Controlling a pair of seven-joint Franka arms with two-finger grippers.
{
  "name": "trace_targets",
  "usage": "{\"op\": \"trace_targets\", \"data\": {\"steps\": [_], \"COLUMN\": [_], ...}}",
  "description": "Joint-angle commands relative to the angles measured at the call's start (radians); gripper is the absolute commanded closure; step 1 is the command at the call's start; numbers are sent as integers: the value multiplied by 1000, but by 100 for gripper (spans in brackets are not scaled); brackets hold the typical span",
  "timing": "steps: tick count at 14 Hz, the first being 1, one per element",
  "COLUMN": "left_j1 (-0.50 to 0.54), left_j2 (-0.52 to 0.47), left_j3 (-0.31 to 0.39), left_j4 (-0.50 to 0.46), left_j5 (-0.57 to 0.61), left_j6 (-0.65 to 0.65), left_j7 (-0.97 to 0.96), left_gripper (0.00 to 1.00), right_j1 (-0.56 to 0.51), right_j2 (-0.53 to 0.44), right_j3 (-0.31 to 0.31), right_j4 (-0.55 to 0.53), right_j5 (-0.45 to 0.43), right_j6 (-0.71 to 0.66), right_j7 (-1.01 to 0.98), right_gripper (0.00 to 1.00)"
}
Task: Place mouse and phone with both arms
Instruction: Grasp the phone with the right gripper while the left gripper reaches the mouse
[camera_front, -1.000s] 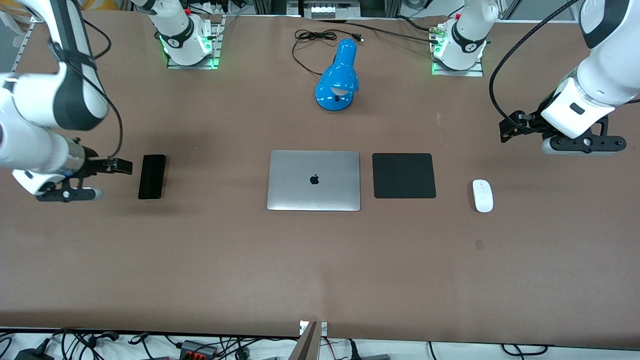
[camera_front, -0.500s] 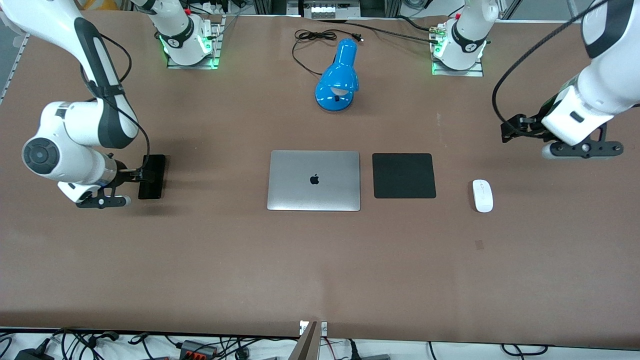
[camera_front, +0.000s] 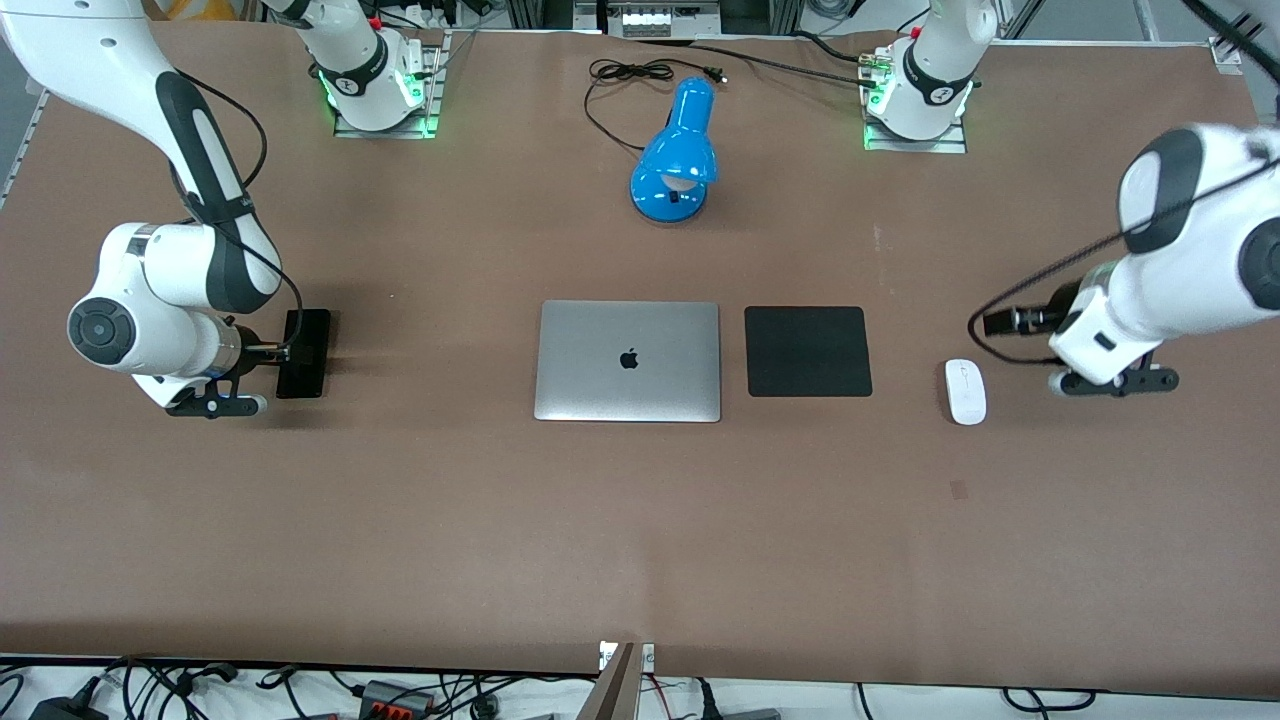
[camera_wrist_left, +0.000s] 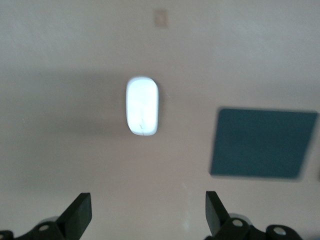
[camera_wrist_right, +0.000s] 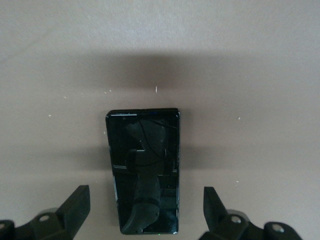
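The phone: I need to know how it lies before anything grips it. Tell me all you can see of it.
The phone is a slim black rectangle with a glossy dark face that mirrors the arm above it. It lies flat on the brown table, face up, toward the right arm's end, well apart from the laptop. Nothing touches it. The right gripper hovers over its edge, fingers open and wider than the phone.

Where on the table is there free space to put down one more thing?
The widest bare patch is the table strip nearer the front camera than the laptop and mat. Another lies between the phone and the laptop. It is crowded by the phone, under the open right tool, and by the mouse, beside the open left tool.
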Motion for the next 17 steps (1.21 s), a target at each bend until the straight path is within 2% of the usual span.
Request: {"op": "trace_targets", "data": {"steps": [1, 3, 7, 10, 12, 15, 17], "left_j1": [7, 26, 31, 32, 70, 73, 77], "left_j2": [-19, 11, 134, 166, 192, 200, 214], "left_j3": [-5, -5, -3, -3, -8, -8, -8], "left_j4": [-155, -211, -209, -212, -222, -323, -350], "left_j5": [35, 40, 60, 135, 135, 135, 135], "left_j6": [218, 353, 490, 541, 571, 749, 808], "left_j7": [12, 14, 12, 12, 9, -2, -2], "left_gripper": [0, 0, 0, 0, 0, 0, 0], "right_j1": [-17, -17, -15, -15, -15, -15, -15], "right_j2": [24, 42, 71, 85, 87, 94, 97], "right_j3": [10, 10, 10, 10, 10, 8, 7], "right_j4": [-15, -17, -17, -17, -20, -32, -32], "right_j5": [9, 49, 57, 57, 57, 57, 56], "right_j6": [24, 24, 42, 43, 40, 42, 39], "right_j7": [14, 12, 9, 9, 6, -5, -8], "right_gripper": [0, 0, 0, 0, 0, 0, 0]}}
